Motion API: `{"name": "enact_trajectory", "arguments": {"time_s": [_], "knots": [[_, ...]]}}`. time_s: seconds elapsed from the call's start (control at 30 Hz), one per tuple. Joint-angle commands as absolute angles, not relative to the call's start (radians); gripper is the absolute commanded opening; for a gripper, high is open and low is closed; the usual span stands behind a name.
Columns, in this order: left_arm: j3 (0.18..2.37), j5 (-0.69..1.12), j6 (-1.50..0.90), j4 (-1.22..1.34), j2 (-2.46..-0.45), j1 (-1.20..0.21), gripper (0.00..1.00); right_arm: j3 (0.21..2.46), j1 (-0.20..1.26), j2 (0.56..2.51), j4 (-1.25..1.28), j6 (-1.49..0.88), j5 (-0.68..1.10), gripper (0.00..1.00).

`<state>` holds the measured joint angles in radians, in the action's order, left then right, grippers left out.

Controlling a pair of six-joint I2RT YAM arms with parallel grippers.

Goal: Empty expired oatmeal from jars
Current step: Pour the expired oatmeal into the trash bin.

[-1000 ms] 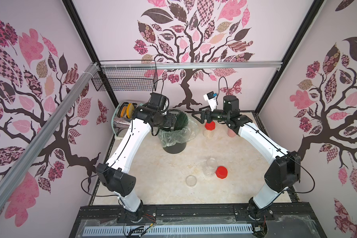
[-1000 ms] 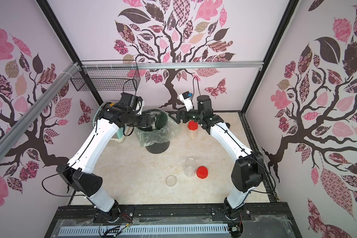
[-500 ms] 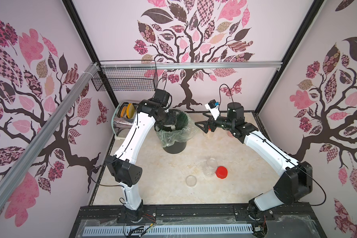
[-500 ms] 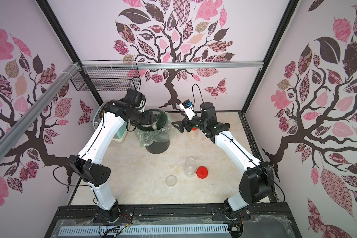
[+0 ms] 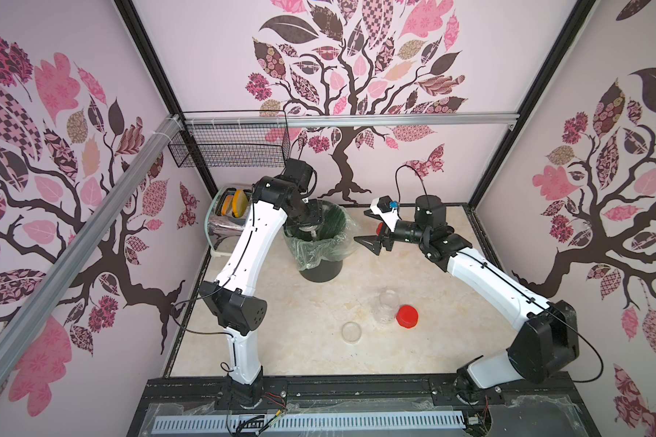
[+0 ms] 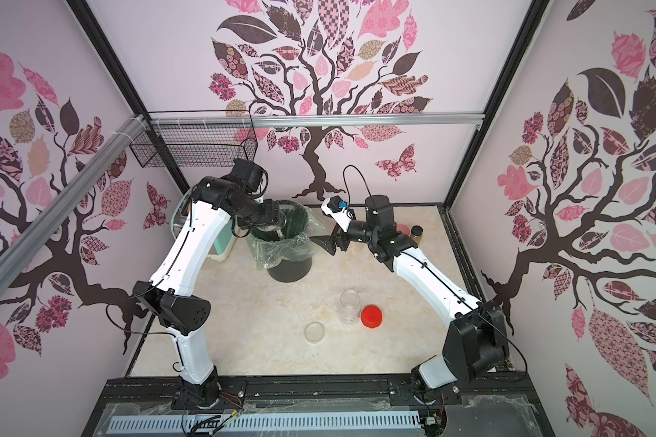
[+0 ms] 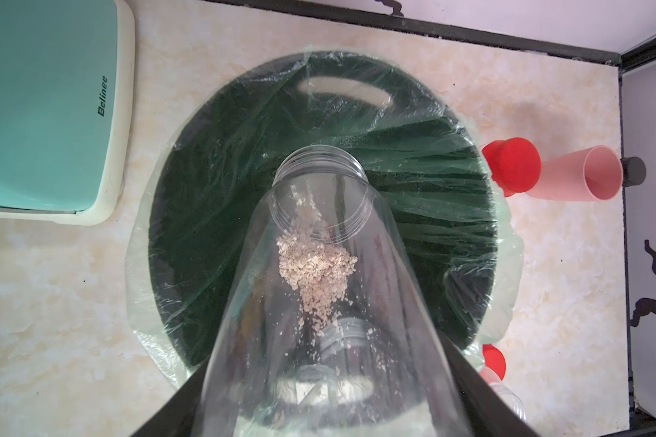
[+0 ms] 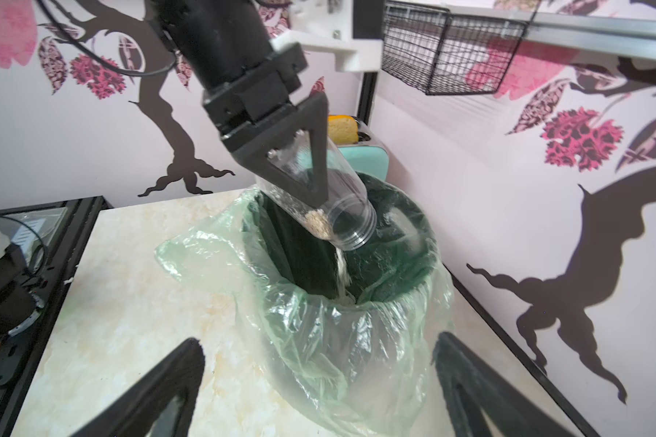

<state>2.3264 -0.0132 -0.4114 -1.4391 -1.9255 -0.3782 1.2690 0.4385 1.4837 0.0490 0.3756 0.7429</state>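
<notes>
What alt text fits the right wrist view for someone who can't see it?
The left gripper holds a clear round plastic jar tilted mouth-down, pouring pale beige flaky oatmeal into a dark green bin lined with a pale green plastic bag. The right gripper stands open and empty in the foreground.

Right of centre in a top view, my white right arm (image 5: 485,276) hides most of the red-lidded clear jar (image 5: 378,228). The base of the lidless clear jar (image 7: 319,302) is cropped; pale falling oatmeal (image 8: 341,269) blurs.
</notes>
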Motion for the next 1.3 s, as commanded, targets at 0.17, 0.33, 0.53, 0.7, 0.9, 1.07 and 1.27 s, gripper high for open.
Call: {"name": "enact_trajectory", "arguments": {"time_s": [0.17,0.33,0.53,0.7,0.9,1.07,1.27], "knots": [[2.313,0.001,-0.405,-1.432,-1.882,-0.365,0.00,1.291,0.462,1.462,0.003,0.459,0.816,0.97],[2.313,0.050,-0.393,-1.419,-1.865,-0.365,0.00,1.270,0.492,1.443,-0.070,0.522,0.845,0.98],[2.312,0.082,-0.417,-1.389,-1.824,-0.369,0.00,1.256,0.506,1.427,-0.081,0.533,0.837,1.00],[2.213,0.068,-0.454,-1.297,-1.733,-0.380,0.00,1.255,0.521,1.421,-0.127,0.563,0.857,1.00],[2.226,0.102,-0.478,-1.329,-1.759,-0.397,0.00,1.251,0.526,1.431,-0.116,0.554,0.822,1.00],[2.313,0.112,-0.517,-1.406,-1.819,-0.413,0.00,1.243,0.525,1.427,-0.148,0.565,0.795,1.00],[2.333,0.150,-0.638,-1.418,-1.826,-0.396,0.00,1.244,0.526,1.418,-0.213,0.567,0.744,1.00]]}}
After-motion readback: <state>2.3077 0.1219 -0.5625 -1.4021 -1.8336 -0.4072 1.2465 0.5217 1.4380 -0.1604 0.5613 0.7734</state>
